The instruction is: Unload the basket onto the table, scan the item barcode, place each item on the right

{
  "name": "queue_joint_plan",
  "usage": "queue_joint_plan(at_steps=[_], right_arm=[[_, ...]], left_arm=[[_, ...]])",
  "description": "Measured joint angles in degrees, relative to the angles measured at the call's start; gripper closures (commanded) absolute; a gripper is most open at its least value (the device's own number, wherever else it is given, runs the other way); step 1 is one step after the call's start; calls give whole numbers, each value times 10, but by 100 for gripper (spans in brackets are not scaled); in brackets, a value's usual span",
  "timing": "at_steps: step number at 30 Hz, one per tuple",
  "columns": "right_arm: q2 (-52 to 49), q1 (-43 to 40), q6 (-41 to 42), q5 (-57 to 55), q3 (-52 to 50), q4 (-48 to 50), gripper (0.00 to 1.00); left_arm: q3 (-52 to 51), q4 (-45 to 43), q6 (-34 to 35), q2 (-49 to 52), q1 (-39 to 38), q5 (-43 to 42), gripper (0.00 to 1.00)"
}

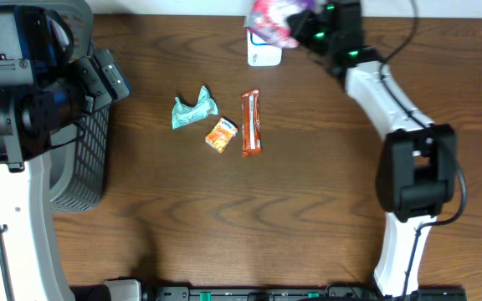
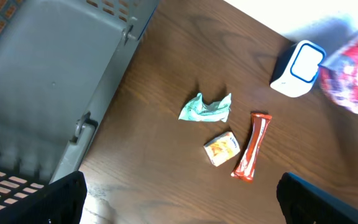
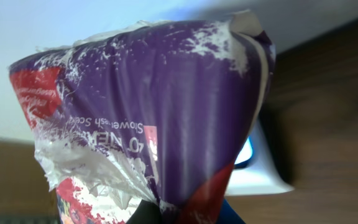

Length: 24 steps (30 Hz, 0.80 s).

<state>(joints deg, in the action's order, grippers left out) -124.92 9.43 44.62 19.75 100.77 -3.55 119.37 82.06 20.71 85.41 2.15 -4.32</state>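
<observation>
Purple packet (image 3: 166, 112) hangs crumpled in the closed pinch of the right gripper (image 1: 304, 27), just above the white scanner (image 1: 264, 55) at the far edge of the table (image 1: 308, 209). It is probably light, soft, slippery film, so an edge fold gives the surest hold. Left gripper (image 2: 179, 208) stands wide open, empty.

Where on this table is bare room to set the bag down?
The wide front strip of table, between the basket and the right arm, is bare. So is the patch between the red bar and that arm. Crowded: the middle (bar, orange packet, teal wrapper) and the far edge, with scanner and bag.
</observation>
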Motion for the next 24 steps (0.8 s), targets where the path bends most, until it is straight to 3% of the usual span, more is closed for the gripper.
queue_joint_plan(at_steps=[7,14,15,18,22,24], right_arm=[[2,-188,98,24,1,-108,99],[2,-339,186,-46,1,-266,95],[2,-348,192,-63,1,-271,91],[2,-356,202,-111,0,-270,61],[2,-352,209,-150,-3,-223,11],[2,-349,189,-151,-5,-184,3]], left_arm=[[0,0,0,0,0,0,2],[0,0,0,0,0,0,2],[0,0,0,0,0,0,2],[0,0,0,0,0,0,2],[0,0,0,0,0,0,2],[0,0,0,0,0,0,2]])
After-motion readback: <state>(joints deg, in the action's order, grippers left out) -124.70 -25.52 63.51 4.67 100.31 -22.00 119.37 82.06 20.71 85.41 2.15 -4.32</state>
